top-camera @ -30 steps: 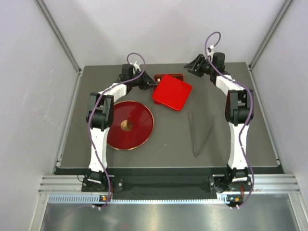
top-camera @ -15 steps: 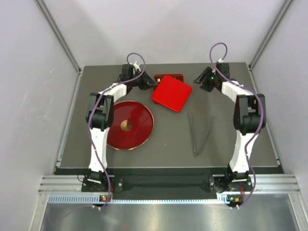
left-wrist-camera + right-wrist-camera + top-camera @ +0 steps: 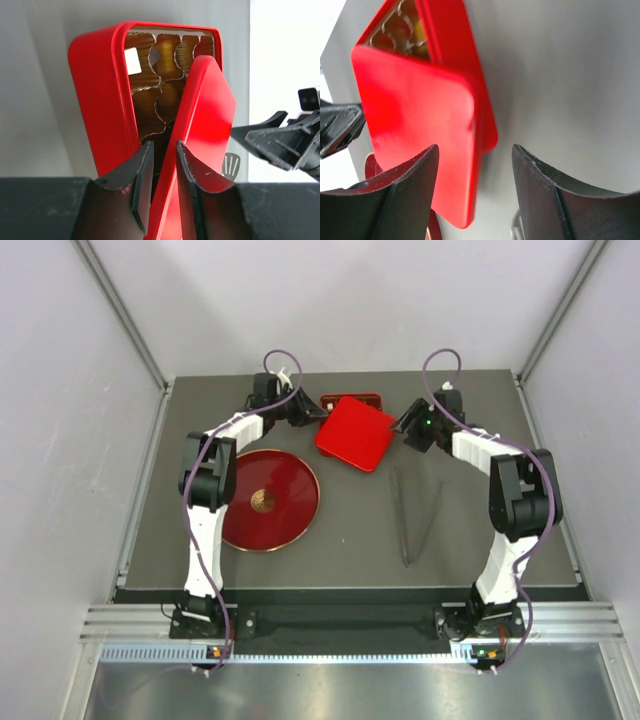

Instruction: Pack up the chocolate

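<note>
A red box (image 3: 97, 95) lined with gold paper cups lies at the back of the table, and a cream-white piece of chocolate (image 3: 132, 60) sits in one cup. The red lid (image 3: 357, 432) leans tilted over the box, leaving its far end uncovered. My left gripper (image 3: 164, 150) is shut on the lid's (image 3: 207, 110) left edge. My right gripper (image 3: 403, 425) stands open at the lid's right corner. In the right wrist view the lid's corner (image 3: 415, 115) lies between my right gripper's (image 3: 475, 148) fingers without touching them, and the box's (image 3: 447, 35) cups show above it.
A round red plate (image 3: 290, 502) with a small golden-brown thing (image 3: 264, 500) in its middle lies at the left. Metal tongs (image 3: 415, 520) lie right of centre. Pale walls close in the table on three sides.
My right arm has swung down and toward the front from the back of the table to the lid's right corner, its jaws a little wider. The left arm and the lid have stayed put.
</note>
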Available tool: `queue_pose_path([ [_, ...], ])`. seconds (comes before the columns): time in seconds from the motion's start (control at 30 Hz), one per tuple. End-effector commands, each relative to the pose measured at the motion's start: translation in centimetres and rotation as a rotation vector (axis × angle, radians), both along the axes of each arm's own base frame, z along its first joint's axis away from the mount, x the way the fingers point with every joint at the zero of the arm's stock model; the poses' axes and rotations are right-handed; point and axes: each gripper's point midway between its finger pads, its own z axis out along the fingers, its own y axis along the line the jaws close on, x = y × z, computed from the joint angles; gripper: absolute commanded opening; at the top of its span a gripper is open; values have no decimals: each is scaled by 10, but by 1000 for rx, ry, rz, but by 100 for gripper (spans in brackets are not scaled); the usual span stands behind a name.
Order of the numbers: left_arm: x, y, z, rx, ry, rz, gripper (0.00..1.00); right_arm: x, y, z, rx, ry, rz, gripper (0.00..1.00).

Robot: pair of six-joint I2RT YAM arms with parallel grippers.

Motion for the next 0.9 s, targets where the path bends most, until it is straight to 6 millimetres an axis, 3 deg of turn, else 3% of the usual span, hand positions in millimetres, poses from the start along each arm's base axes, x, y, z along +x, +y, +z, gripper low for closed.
queue_pose_path([
  [0.0, 6, 1, -4, 13, -15, 14, 30, 12, 24, 30, 49, -106, 19, 61],
  [0.4, 11, -1, 31, -8, -68, 2, 35, 13, 38, 20, 70, -89, -2, 58],
  [0.7, 4, 0, 28, 23, -71, -32, 41, 18, 41, 9, 64, -65, -4, 56],
  [0.87, -2, 8, 24, 123, -105, -59, 48, 21, 36, 7, 41, -67, -16, 47],
])
